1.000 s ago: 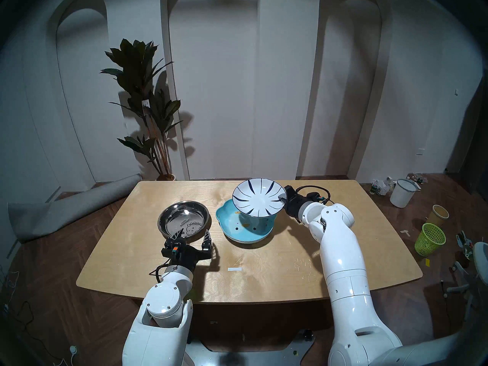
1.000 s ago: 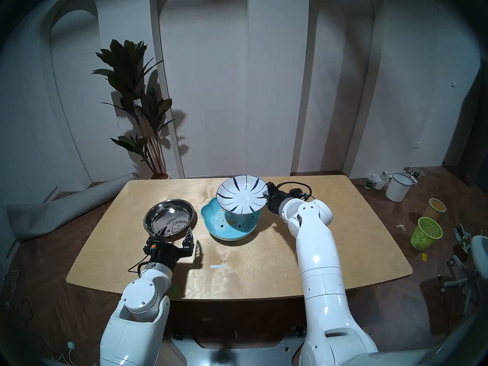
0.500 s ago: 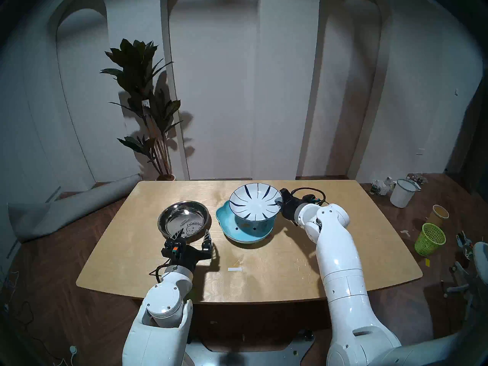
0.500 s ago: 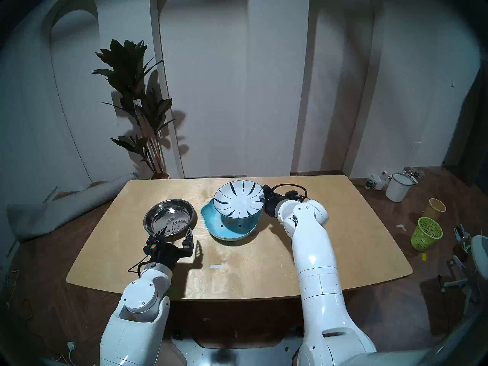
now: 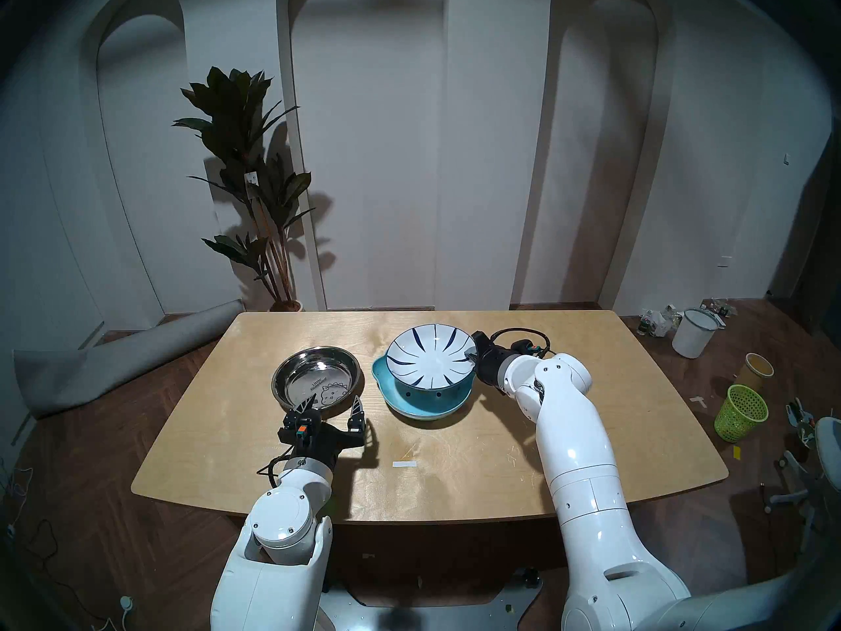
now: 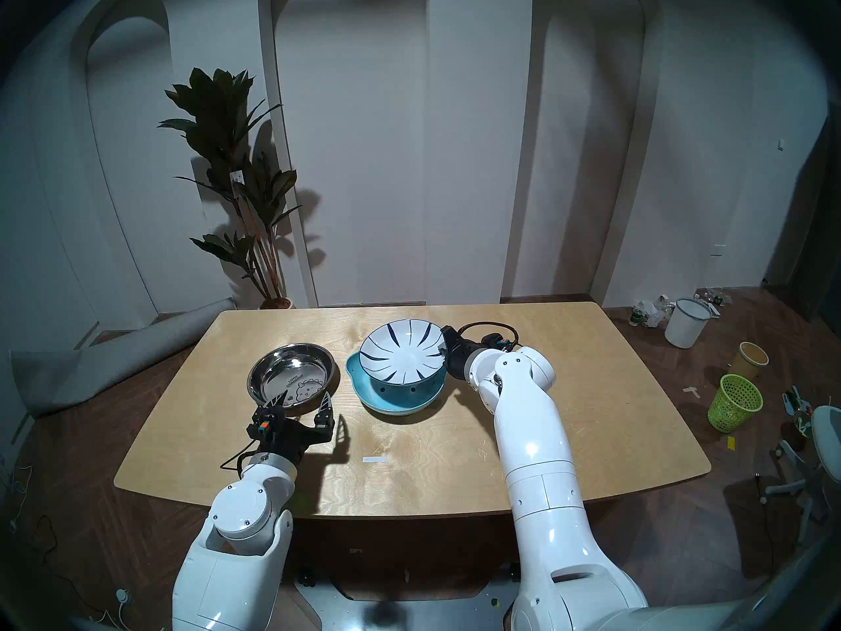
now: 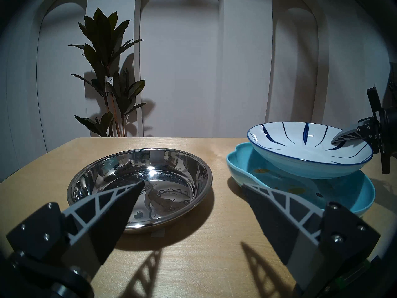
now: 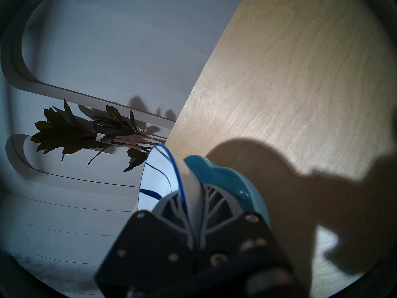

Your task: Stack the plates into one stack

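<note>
My right gripper [image 5: 472, 355] is shut on the right rim of the white plate with dark-blue stripes [image 5: 431, 356], holding it just above the light-blue flower-shaped plate [image 5: 423, 400]. The left wrist view shows the white plate [image 7: 309, 149] tilted, low over the blue plate [image 7: 300, 190], with the right gripper [image 7: 341, 138] pinching its rim. The shiny steel plate with a dinosaur print [image 5: 317, 382] lies on the table to the left. My left gripper [image 5: 333, 404] is open and empty at the steel plate's near rim [image 7: 167, 223].
The wooden table [image 5: 455, 457] has a small white tape strip [image 5: 404, 464] near the front. A potted plant [image 5: 255, 197] stands behind the table's far left. A white bucket [image 5: 694, 333] and a green basket [image 5: 741, 412] sit on the floor to the right.
My right gripper has carried the white striped plate down and leftward, closer over the blue plate. The left arm and the steel plate have not moved.
</note>
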Controlling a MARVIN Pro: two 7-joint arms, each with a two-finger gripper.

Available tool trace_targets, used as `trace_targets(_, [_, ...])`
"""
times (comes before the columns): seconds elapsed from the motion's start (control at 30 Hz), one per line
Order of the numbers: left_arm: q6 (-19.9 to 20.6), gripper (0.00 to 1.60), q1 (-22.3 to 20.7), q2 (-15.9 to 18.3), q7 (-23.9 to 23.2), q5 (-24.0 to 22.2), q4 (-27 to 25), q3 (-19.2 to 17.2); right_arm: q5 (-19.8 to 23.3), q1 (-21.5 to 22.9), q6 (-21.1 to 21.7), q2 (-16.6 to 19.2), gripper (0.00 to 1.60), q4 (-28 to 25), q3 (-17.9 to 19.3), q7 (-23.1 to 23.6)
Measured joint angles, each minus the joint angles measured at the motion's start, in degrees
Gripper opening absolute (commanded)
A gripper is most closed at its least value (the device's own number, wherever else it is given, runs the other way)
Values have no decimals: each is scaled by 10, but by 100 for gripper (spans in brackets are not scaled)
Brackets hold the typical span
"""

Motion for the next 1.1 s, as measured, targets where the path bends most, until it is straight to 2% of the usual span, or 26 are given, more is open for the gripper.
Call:
trace_targets(0.97, [0,160,0,0,0,0,0,0,-15,-2,-8,3,0,16,-30,-7])
trace_targets(1.0, [0,160,0,0,0,0,0,0,-16,-2,-9,3,8,16,-31,-7])
trace_targets(1.03, [0,160,0,0,0,0,0,0,-16,-2,-9,3,36,16,-31,-7])
trace_targets(1.1, [0,160,0,0,0,0,0,0,-18,-2,-10,4,47,16,-32,-7])
